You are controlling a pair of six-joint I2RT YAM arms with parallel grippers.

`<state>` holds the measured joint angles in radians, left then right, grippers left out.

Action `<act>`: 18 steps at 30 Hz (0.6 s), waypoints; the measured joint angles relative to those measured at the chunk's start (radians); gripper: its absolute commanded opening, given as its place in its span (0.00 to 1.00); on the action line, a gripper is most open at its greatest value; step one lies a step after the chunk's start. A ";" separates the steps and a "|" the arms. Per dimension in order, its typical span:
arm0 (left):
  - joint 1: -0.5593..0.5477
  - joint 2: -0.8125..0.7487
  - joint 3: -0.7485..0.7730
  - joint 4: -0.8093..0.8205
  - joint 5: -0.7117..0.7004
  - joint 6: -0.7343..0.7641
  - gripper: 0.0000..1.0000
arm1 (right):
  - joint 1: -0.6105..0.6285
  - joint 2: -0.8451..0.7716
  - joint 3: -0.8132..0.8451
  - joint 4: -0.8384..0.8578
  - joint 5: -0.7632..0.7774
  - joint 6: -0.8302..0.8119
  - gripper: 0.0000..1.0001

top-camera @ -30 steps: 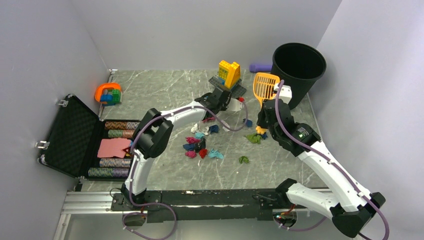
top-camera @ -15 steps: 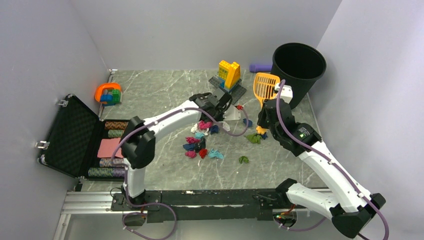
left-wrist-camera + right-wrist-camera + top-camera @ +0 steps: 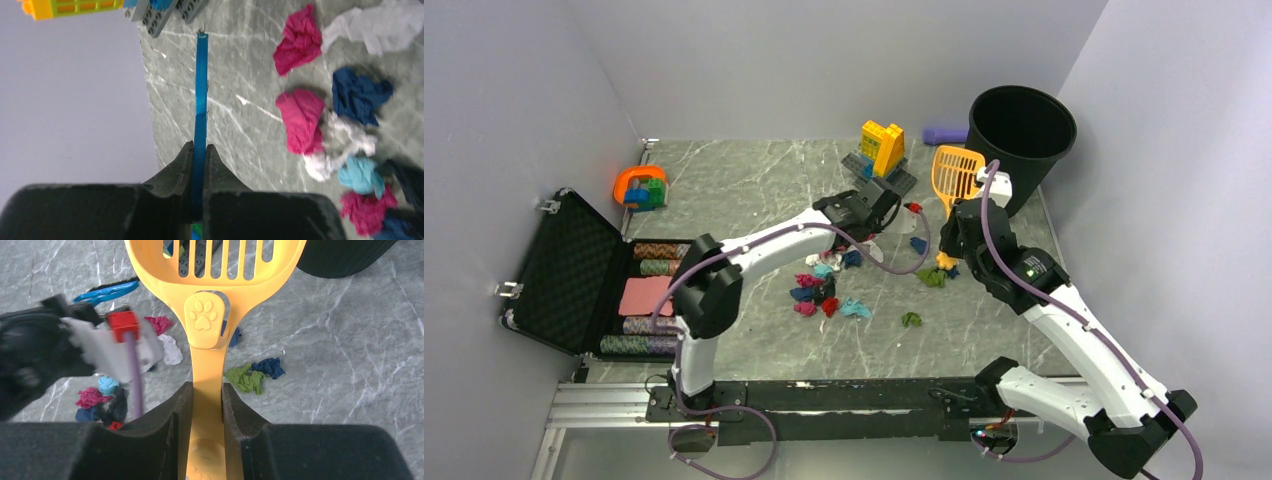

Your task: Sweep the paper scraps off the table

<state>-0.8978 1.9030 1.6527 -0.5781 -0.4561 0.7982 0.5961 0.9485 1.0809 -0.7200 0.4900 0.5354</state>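
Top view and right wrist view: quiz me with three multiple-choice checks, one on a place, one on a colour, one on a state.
1. At which part of the table is the black bucket? A) near left corner B) far right corner C) centre
2. What colour is the scoop? A) orange-yellow B) green C) white
3. How is the right gripper? A) open and empty B) shut on the scoop's handle C) shut on nothing

Answers: 1 B, the top view shows it at the far right; 2 A, slotted head and handle are orange-yellow; 3 B, the wrist view shows the handle clamped between its jaws.
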 measured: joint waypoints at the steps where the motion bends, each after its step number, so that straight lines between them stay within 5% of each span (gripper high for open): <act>1: 0.000 0.025 0.001 0.027 -0.013 0.010 0.00 | 0.000 -0.004 0.000 -0.002 0.000 0.000 0.00; 8: -0.001 0.180 0.039 0.084 -0.026 0.035 0.00 | -0.002 -0.039 0.000 -0.030 0.000 0.008 0.00; 18: -0.041 0.107 0.022 -0.212 0.142 -0.087 0.00 | -0.002 -0.061 -0.001 -0.043 0.003 0.009 0.00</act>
<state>-0.9386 2.0102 1.6745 -0.7906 -0.3141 0.7109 0.5938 0.8871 1.0798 -0.7628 0.4931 0.5446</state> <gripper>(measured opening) 0.089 0.291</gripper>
